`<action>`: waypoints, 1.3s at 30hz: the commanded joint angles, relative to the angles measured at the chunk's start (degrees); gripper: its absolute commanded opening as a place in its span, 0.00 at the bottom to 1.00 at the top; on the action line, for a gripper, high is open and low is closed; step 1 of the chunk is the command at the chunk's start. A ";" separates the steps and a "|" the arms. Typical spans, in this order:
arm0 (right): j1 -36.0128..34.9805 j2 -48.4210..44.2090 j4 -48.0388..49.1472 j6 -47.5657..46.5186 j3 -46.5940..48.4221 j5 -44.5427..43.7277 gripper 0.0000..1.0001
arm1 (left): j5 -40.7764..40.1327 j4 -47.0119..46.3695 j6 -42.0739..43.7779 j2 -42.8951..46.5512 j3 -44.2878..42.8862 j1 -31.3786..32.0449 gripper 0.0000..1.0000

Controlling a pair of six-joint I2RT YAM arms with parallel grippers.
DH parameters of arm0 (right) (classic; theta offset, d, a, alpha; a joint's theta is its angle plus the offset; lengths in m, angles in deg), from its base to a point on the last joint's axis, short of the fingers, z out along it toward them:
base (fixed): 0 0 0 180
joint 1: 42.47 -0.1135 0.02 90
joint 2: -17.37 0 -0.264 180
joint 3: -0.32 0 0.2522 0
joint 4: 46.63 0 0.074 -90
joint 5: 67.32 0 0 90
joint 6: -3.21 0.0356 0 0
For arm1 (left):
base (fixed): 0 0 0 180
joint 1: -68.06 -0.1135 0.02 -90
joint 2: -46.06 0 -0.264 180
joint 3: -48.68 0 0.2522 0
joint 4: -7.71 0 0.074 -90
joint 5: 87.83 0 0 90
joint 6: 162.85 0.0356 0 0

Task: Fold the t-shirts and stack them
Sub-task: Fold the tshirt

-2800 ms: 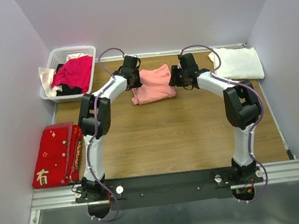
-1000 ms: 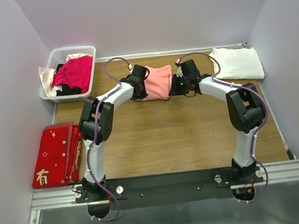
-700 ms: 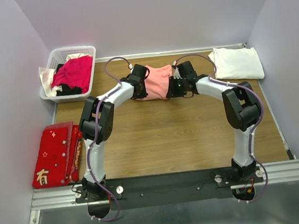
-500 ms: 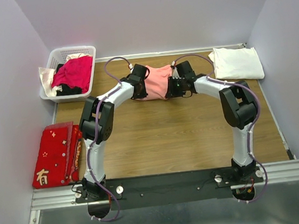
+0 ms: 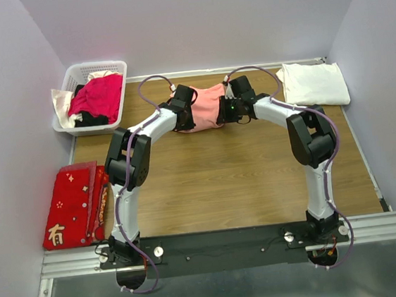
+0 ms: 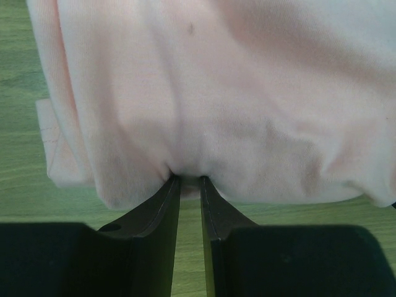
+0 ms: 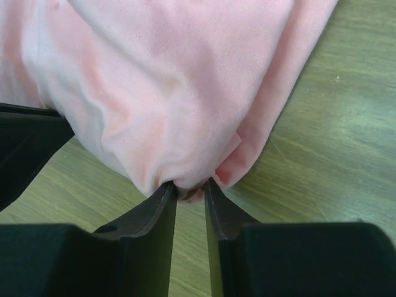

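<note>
left pincer (image 6: 189, 180) and right pincer (image 7: 190, 185) each clench opposite edges of pink t-shirt (image 5: 207, 106) between them.

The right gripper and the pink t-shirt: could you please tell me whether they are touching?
Touching. The right wrist view shows the right gripper pinching a bunched fold of the pink t-shirt between its fingertips.

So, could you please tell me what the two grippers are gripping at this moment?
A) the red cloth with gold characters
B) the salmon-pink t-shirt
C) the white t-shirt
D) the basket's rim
B: the wrist views show the left gripper and the right gripper each pinched shut on bunched fabric of the salmon-pink t-shirt, one at each side of it.
</note>
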 commanded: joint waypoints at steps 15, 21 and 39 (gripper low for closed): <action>-0.62 -4.14 -2.50 0.00 -2.99 -9.11 0.01 | 0.41 2.28 1.20 -2.40 2.16 -1.52 0.29; -0.70 -8.11 -3.99 0.35 -6.86 -13.86 0.01 | -0.21 2.19 1.28 -1.17 3.91 -1.69 0.29; -0.62 -13.56 -10.05 2.64 -16.35 -16.68 0.02 | 0.32 0.70 0.84 5.33 11.65 -1.69 0.29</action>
